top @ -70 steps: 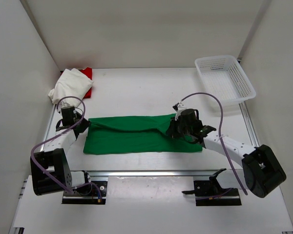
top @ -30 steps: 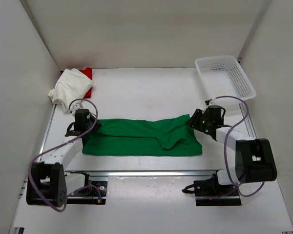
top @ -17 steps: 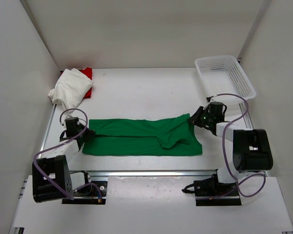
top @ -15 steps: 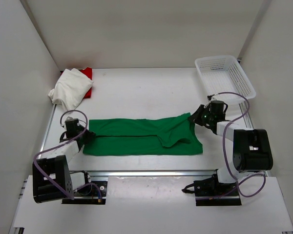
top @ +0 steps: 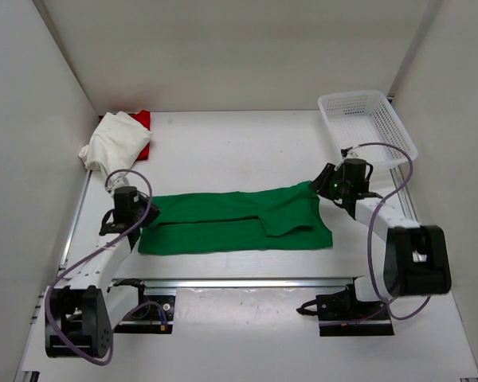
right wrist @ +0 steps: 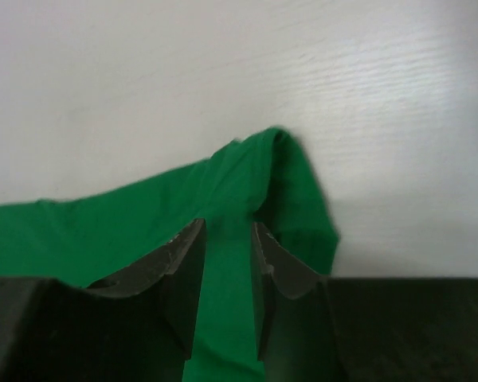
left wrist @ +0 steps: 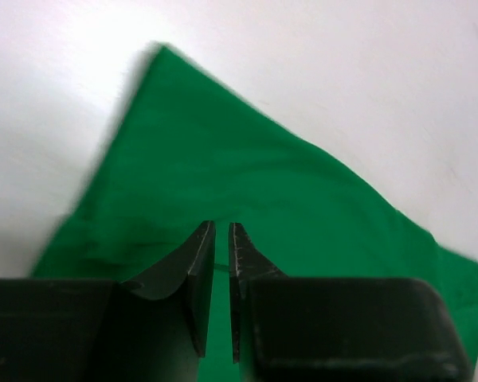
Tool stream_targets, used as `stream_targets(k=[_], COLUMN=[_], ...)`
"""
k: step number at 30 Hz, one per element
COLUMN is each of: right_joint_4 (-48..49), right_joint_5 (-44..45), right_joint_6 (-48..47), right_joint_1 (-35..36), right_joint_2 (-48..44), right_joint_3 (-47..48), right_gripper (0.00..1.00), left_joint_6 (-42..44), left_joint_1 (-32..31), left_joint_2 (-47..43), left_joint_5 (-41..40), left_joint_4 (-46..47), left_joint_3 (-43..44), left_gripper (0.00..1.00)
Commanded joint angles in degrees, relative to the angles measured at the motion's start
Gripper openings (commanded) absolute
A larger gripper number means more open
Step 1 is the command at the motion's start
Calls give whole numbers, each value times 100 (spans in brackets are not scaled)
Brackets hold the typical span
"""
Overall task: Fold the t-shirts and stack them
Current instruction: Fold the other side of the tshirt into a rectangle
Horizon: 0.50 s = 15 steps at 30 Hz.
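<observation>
The green t-shirt (top: 223, 223) lies spread in a long band across the table's middle, with a fold near its right half. My left gripper (top: 139, 211) is at its far left corner, jaws nearly closed above the green cloth (left wrist: 247, 167), as the left wrist view (left wrist: 221, 225) shows. My right gripper (top: 323, 185) is at its far right corner, part open above the green cloth (right wrist: 127, 223), as the right wrist view (right wrist: 227, 223) shows. The white t-shirt (top: 115, 142) lies bunched on the red t-shirt (top: 143, 119) at the back left.
A white mesh basket (top: 358, 95) stands at the back right, close behind my right arm. White walls enclose the table on the left, back and right. An aluminium rail runs along the near edge.
My right gripper has moved out to the shirt's far right corner. My left gripper has shifted in at the left corner. Both corners lie on the table.
</observation>
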Motion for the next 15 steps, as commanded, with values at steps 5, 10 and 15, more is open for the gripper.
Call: stream_targets(k=[5,10,15], right_joint_4=[-533,-1060,-1211], right_joint_5=[1174,1894,1738], right_joint_6=[-114,-140,-52], right_joint_1=[977,1118,1162], right_joint_2=[-1763,-2765,-2715], right_joint_3=[-1245,-1801,-1941], right_gripper=[11,37,43], left_joint_6=[161,232,118], left_joint_1=[-2099,-3188,-3787], left_joint_2=[1081,1681,1787], left_joint_5=[-223,95,376], left_joint_4=[862,1215,1514], left_joint_3=[916,1128,883], left_gripper=[23,23,24])
